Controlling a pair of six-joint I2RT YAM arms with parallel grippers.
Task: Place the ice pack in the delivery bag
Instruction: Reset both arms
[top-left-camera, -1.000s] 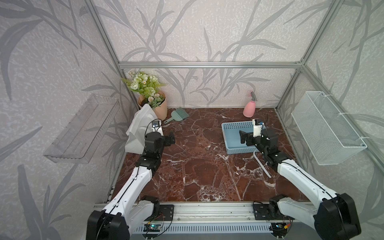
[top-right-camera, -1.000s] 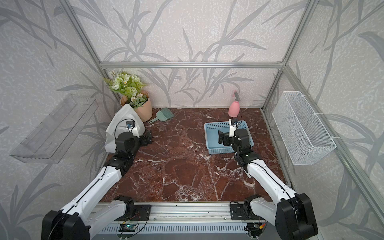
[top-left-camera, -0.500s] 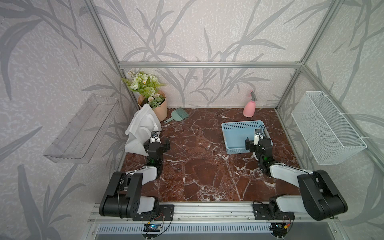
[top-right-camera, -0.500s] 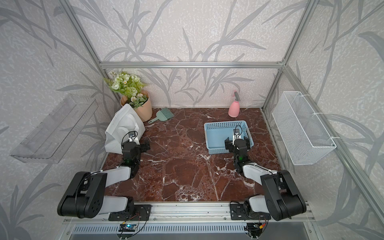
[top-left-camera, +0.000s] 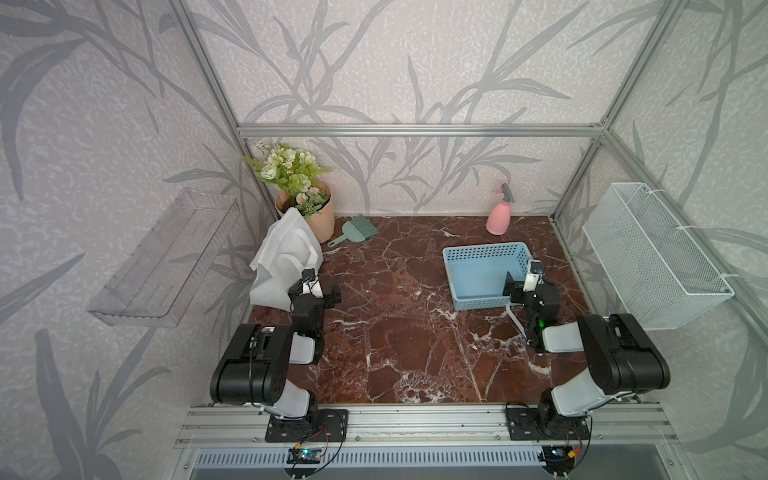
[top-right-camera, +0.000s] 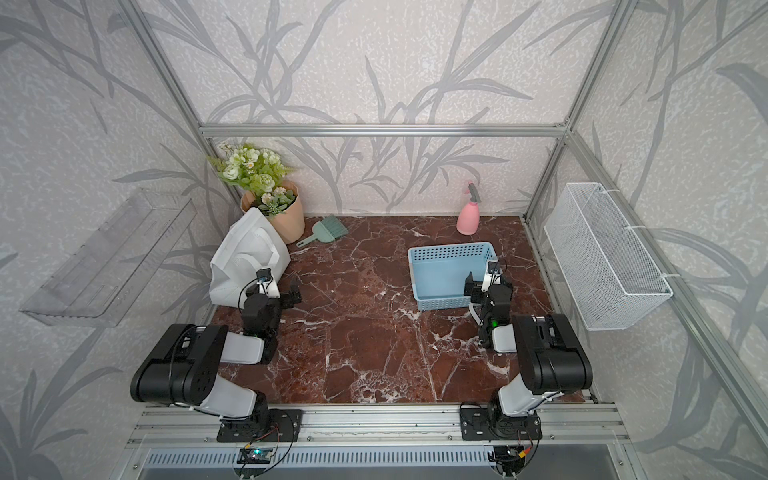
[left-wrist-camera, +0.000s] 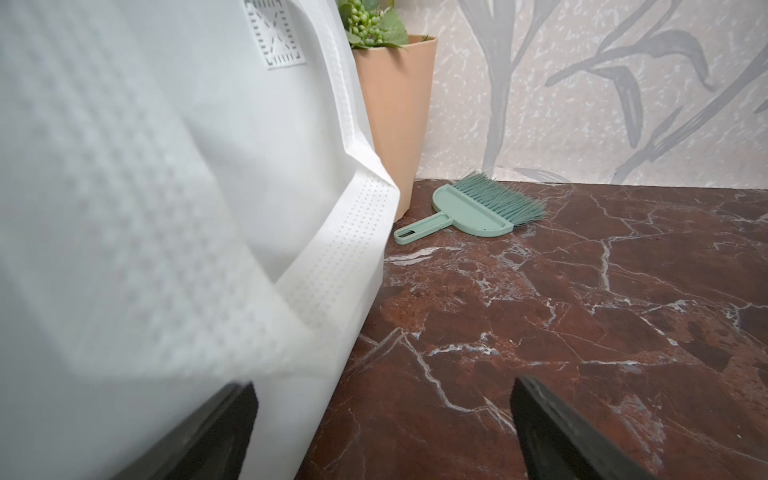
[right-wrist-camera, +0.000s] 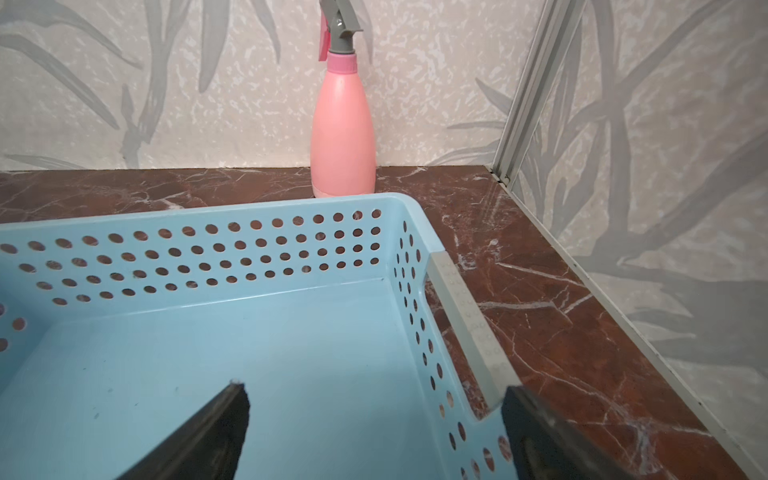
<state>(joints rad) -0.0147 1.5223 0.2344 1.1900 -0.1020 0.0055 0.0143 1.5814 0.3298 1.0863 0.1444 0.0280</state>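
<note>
Red-brown marble tabletop (top-left-camera: 395, 332) veined with white fills the lower middle of both top views, walled by leaf-patterned panels in an aluminium frame.

At the left edge of the marble stands the delivery bag (top-left-camera: 282, 257), a boxy white non-woven fabric tote. Its top is collapsed to a peak and a loop handle hangs down its side, so its inside is hidden. The ice pack shows in no view, and whether it lies in the bag cannot be told.

At right of centre sits the light-blue perforated plastic basket (top-left-camera: 486, 249), its bare blue floor in plain sight. A white wire-mesh basket (top-left-camera: 652, 257) hangs on the right wall and a clear plastic shelf (top-left-camera: 166, 257) on the left wall.

Along the back wall stand a peach pot of green and white flowers (top-left-camera: 322, 216) just behind the bag, a flat-lying green hand brush (top-left-camera: 357, 230) beside it, and an upright pink spray bottle (top-left-camera: 498, 216) behind the basket.

The left gripper (left-wrist-camera: 382, 399) is spread wide and holds nothing. One finger sits against the bag's lower fabric and the other over bare marble.

The right gripper (right-wrist-camera: 376, 395) is equally wide and empty. It straddles the blue basket's side wall by the handle notch.

Between bag and basket lies a broad stretch of marble. Only a narrow strip separates the basket from the right frame rail.
</note>
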